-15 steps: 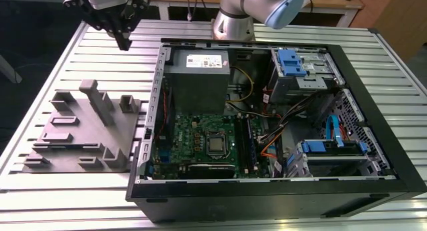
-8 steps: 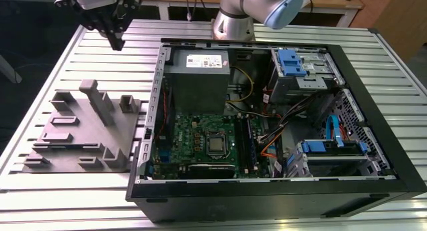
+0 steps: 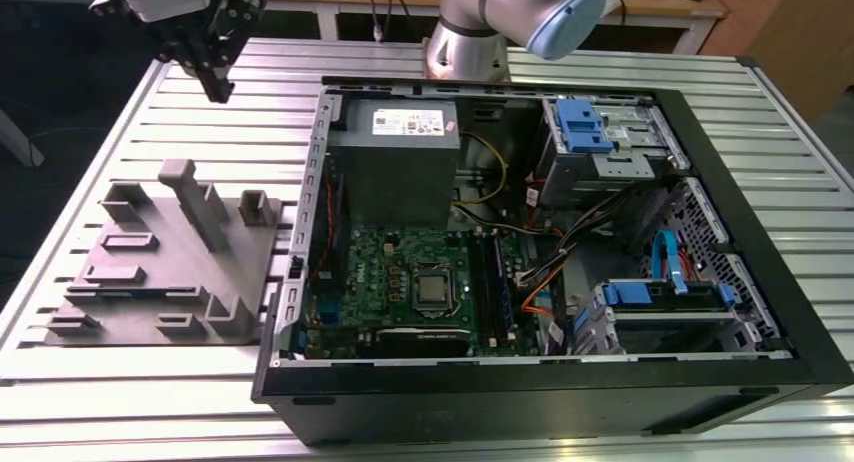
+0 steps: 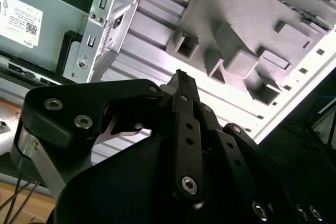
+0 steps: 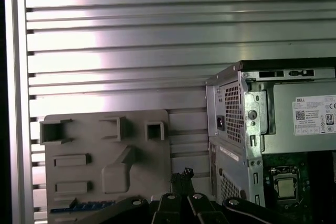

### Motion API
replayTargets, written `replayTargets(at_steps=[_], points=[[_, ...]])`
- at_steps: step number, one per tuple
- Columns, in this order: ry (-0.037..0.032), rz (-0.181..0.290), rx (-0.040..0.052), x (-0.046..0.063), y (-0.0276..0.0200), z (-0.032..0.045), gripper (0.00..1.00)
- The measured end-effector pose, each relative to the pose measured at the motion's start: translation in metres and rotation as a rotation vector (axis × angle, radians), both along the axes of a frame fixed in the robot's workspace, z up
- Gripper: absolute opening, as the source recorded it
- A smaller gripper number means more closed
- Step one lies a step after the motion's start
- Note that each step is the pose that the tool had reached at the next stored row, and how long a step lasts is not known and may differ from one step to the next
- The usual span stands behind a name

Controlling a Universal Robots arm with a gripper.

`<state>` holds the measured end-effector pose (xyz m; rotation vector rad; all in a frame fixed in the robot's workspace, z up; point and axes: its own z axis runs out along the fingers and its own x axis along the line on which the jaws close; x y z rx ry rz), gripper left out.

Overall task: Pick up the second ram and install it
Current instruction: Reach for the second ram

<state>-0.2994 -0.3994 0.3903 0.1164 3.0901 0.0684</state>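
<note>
Nearest in the exterior view, the open computer case (image 3: 534, 392) lies on its side on the slatted metal table (image 3: 107, 382). Inside it, the green motherboard (image 3: 400, 282) sits in front of the grey power supply (image 3: 400, 172). Just beside the case, on the exterior view's left, rests a grey fixture (image 3: 160, 272) with moulded pockets and upright posts. In the first wrist view, a dark blue strip, apparently the second ram (image 5: 81, 205), stands on its long edge in slotted holders of that fixture, apart from the fingertips and untouched. Farther back, the gripper (image 3: 219, 90) hangs above the table's far corner on the exterior view's left, well clear of fixture and case. In both wrist views its fingers (image 4: 181, 85) (image 5: 182, 174) are pressed together with nothing between them. Behind the case stands the arm (image 3: 534, 12).
</note>
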Motion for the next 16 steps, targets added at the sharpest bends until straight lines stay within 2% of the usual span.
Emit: replayTargets(at_steps=[9, 16], points=[[-0.0001, 0.0, 0.0, -0.012, -0.0029, -0.0044, 0.07], [0.0, 0.0, 0.0, -0.02, -0.0082, -0.0084, 0.07]])
